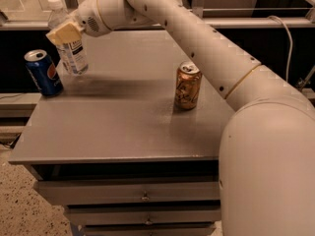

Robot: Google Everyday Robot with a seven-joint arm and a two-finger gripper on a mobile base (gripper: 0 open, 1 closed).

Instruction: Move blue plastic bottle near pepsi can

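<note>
I see the two-finger gripper (63,32) at the far left corner of the table. Its tan pads (66,31) are clamped on the shoulder of the small clear plastic bottle (75,57), just below the neck. The bottle leans slightly, its white cap (56,4) tipped to the left and its base further right. A white label with dark print wraps its middle, and the clear lower part shows the grey surface through it. I cannot tell whether its base touches the top or hangs just above it.

Just left of the bottle stands the dark blue pepsi can (44,73) with its round red-white-blue logo and silver top. It is upright at the table's left edge, near the bottle but not touching it.

The white jointed arm (197,38) runs from the gripper across the back of the grey flat-topped table (123,127) to the bulky shoulder at the right. An orange-brown can with script lettering (188,86) stands upright mid-table, well apart from the other two. Under the top are grey drawers (142,195).
</note>
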